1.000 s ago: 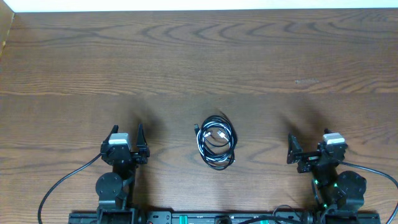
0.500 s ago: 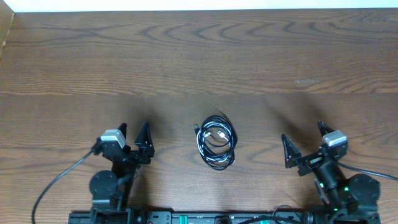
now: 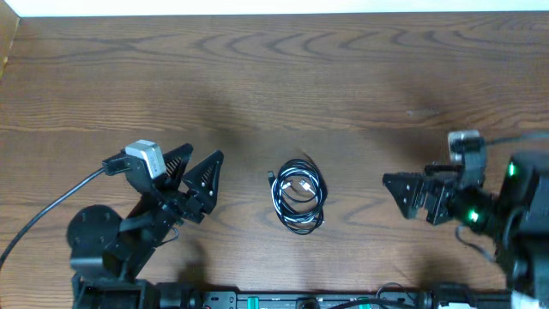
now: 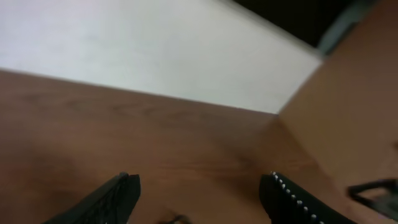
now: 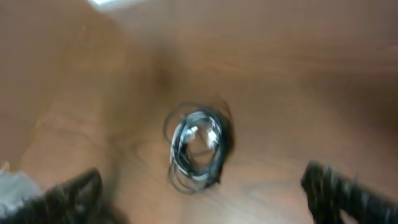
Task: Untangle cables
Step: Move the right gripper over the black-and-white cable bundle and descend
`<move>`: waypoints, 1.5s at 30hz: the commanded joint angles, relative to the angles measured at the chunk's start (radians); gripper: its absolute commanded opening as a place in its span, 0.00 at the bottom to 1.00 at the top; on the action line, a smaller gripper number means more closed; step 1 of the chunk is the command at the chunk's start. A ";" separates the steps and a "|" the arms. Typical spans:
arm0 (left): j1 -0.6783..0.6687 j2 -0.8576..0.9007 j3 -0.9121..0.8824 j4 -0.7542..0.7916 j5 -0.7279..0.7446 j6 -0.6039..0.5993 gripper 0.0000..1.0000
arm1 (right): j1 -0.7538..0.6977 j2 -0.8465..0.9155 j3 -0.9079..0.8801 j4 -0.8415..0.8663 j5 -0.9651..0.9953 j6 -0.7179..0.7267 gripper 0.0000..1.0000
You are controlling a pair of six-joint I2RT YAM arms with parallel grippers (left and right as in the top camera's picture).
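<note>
The cables point(image 3: 298, 196) – black and white – lie coiled together.

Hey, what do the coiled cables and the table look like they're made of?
The cables: thin black and white cords, probably plastic- or rubber-sheathed, judging by their smooth look and the loose loops they bend into. The table: dark brown wood or wood-look laminate, fairly matte, with visible wavy grain; the pictures cannot tell which.

Dark brown wood-grain surface point(image 3: 343, 77) fills nearly the whole overhead view. White wall point(image 3: 257, 7) runs along the far edge. Lighter wooden side panel point(image 3: 7, 43) stands at the far left corner. Light even, shadows soft.
</note>
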 commanded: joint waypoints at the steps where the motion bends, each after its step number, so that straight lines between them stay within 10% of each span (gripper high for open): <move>1: -0.003 -0.005 0.031 -0.006 0.108 -0.064 0.67 | 0.010 0.124 0.135 -0.081 -0.031 0.005 0.99; 20: -0.003 0.231 0.058 -0.596 0.182 0.164 0.68 | 0.304 0.452 0.127 -0.259 0.182 -0.027 0.99; 29: -0.048 0.322 0.350 -0.880 0.074 0.278 0.67 | 0.573 0.613 0.098 0.051 0.506 0.236 0.99; 45: -0.085 0.322 0.435 -0.972 0.023 0.266 0.67 | 0.623 0.918 0.097 0.274 0.618 0.441 0.93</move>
